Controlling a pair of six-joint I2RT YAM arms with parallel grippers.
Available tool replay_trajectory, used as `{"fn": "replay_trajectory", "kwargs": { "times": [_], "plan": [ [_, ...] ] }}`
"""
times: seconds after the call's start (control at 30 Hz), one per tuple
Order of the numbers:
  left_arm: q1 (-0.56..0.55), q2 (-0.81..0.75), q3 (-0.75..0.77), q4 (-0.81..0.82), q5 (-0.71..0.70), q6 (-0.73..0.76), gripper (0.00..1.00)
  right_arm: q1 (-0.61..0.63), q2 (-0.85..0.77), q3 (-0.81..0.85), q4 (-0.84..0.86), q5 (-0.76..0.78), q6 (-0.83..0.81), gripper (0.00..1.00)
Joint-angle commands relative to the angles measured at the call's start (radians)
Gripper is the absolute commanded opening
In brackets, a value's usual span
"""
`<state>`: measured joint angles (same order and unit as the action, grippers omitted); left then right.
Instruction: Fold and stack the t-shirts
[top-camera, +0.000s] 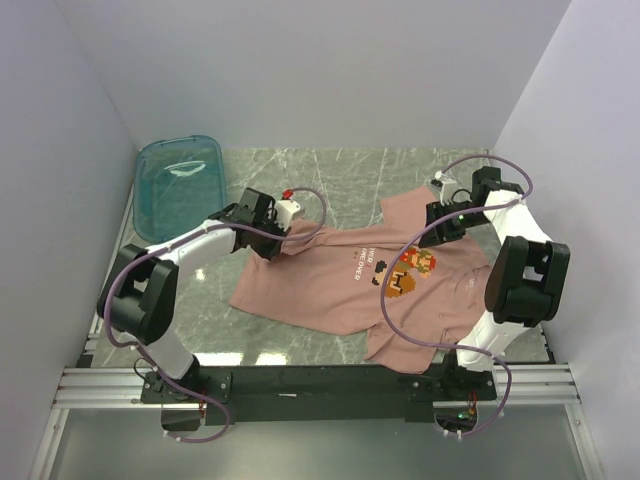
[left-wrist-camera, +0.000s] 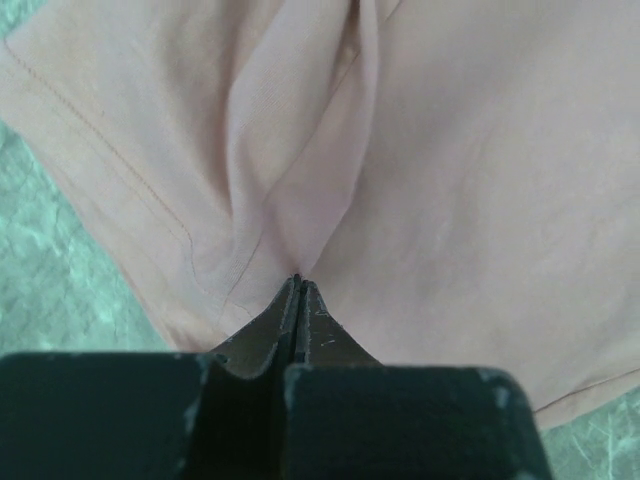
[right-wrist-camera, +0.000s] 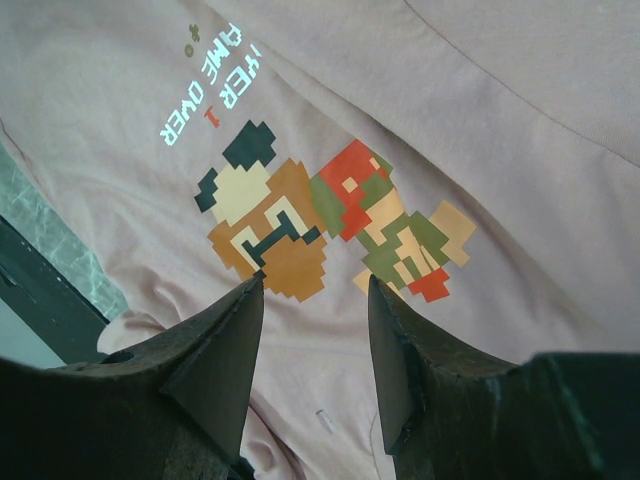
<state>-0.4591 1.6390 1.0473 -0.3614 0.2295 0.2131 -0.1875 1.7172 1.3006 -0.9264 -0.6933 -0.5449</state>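
I logged the left arm (top-camera: 190, 245) extended forward and inward, wrist pitched down. The left gripper (left-wrist-camera: 298, 288) had its jaws pressed together, pinching a fold of the dusty-pink t-shirt (left-wrist-camera: 470, 200). The right arm (top-camera: 525, 265) was bent sharply at the elbow. The right gripper (right-wrist-camera: 315, 290) pointed downward, fingers parted.

1. Three plain, pale lavender-white walls close in the scene. The back wall (top-camera: 320, 70) runs across the top of the frame, and the left wall (top-camera: 50, 200) and right wall (top-camera: 590, 150) slant down its sides.
2. The table (top-camera: 330, 170) fills the middle, its top a grey-green marble pattern with thin pale veins.
3. A silver aluminium rail (top-camera: 100, 385) runs across the lower part of the frame at the table's near edge, with a flat grey panel (top-camera: 300, 450) below it.
4. The light is soft and even, and bright patches (top-camera: 265, 357) gleam on the marble at lower centre.
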Motion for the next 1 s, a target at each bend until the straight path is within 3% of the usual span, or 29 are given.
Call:
{"fn": "replay_trajectory", "kwargs": {
  "times": [0.0,0.97],
  "plan": [
    [-0.003,0.028,0.078,-0.005,0.054,-0.021,0.01,0.002,-0.053,-0.007,0.014,-0.017,-0.013,0.53],
    [-0.001,0.025,0.023,0.030,0.076,-0.060,0.01,0.000,-0.038,0.006,0.017,-0.014,-0.007,0.53]
  ]
}}
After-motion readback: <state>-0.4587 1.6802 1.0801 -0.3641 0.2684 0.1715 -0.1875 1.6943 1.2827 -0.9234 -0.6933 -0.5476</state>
